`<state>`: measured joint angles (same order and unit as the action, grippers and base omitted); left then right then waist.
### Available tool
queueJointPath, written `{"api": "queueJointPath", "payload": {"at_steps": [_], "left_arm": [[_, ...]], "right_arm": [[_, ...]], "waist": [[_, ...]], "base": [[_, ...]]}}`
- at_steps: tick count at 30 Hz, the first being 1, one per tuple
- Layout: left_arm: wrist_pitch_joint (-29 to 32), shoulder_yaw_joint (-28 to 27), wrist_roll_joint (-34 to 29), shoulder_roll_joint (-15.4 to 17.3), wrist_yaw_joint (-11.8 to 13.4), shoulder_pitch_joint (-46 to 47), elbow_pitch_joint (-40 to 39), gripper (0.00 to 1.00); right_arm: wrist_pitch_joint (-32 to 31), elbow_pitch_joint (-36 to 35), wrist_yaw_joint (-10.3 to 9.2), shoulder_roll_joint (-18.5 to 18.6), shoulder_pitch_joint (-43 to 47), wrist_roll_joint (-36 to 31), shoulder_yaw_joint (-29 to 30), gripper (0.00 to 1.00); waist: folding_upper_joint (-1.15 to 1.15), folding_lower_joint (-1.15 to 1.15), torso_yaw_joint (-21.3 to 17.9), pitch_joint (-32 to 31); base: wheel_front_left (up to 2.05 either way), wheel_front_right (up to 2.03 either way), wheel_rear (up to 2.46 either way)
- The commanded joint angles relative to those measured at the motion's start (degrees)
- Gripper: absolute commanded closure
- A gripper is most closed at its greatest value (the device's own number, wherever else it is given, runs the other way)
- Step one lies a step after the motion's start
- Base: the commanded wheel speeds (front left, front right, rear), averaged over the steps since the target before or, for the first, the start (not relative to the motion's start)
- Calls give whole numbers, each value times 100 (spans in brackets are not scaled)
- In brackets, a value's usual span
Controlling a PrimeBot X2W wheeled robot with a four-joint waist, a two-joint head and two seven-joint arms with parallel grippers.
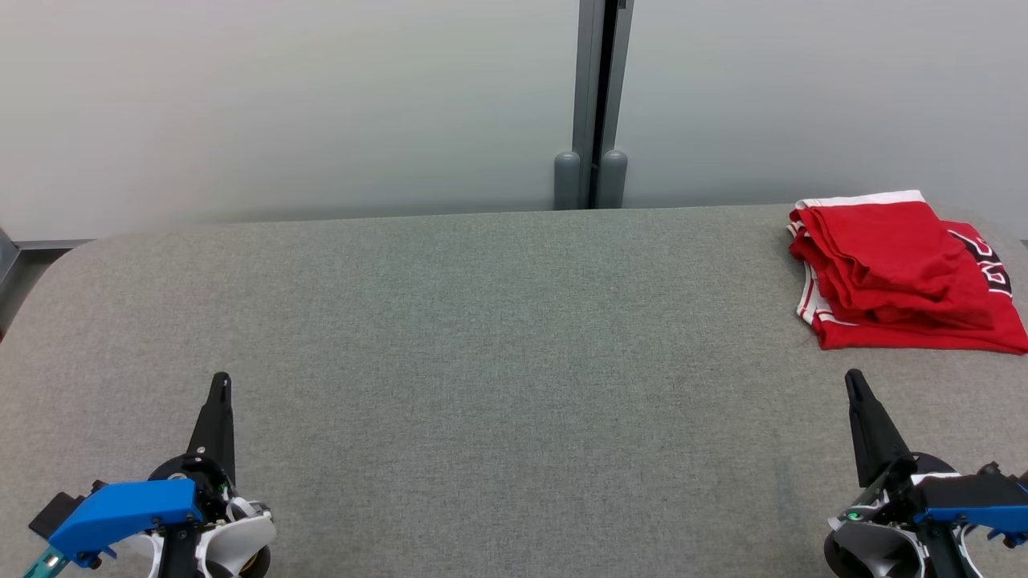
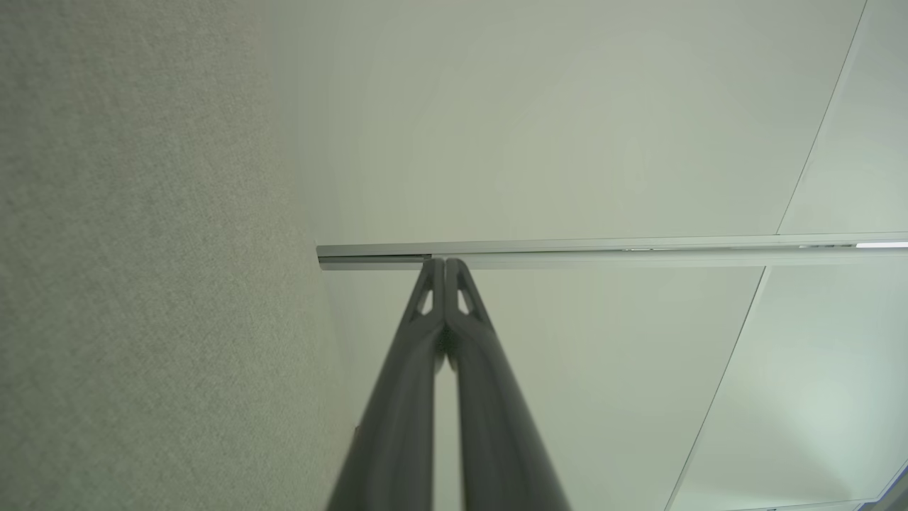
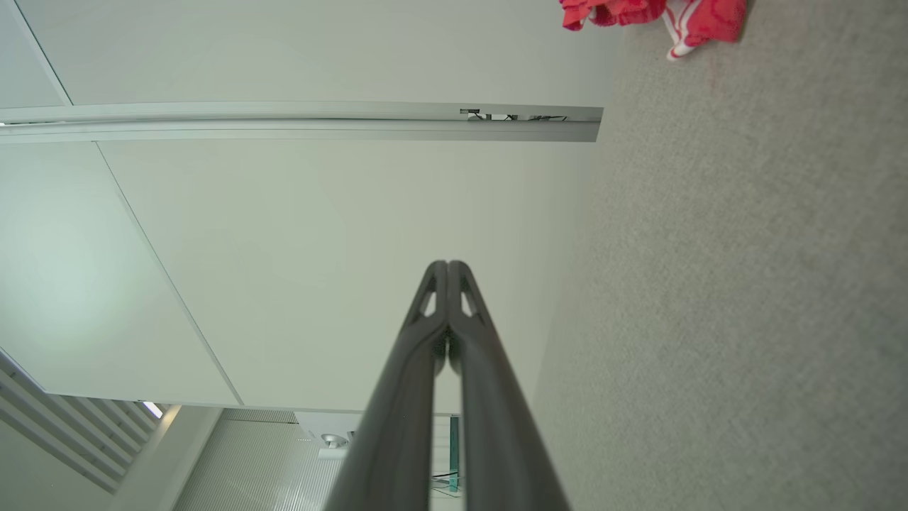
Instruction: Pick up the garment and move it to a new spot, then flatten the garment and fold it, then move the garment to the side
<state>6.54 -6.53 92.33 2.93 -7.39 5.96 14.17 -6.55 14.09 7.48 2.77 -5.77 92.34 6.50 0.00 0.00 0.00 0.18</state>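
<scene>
The left gripper [image 1: 220,384], its claw of two long dark fingers pressed together on nothing, hangs over the near left of the grey fabric-covered table [image 1: 498,321]. The right gripper [image 1: 854,382] mirrors it at the near right, equally closed and empty, which reads as a rest pose. Well beyond it, the red garment with white trim [image 1: 891,265] lies folded in a compact stack at the table's far right corner, so I judge folding and setting aside done; behind rises a pale wall panel [image 1: 321,104].
</scene>
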Motion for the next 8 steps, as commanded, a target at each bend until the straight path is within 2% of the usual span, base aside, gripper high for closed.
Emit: {"api": "queueJointPath", "payload": {"at_steps": [1,8], "left_arm": [[20,-7,16,-12,-19,56,-21,100],[20,-6,16,-12,-19,56,-22,100]], "right_arm": [[-9,-14,2,19,-80,15,14,100],[-9,-14,2,19,-80,15,14,100]], "waist": [[0,0,0,0],[0,0,0,0]], "base": [[0,0,0],[0,0,0]]}}
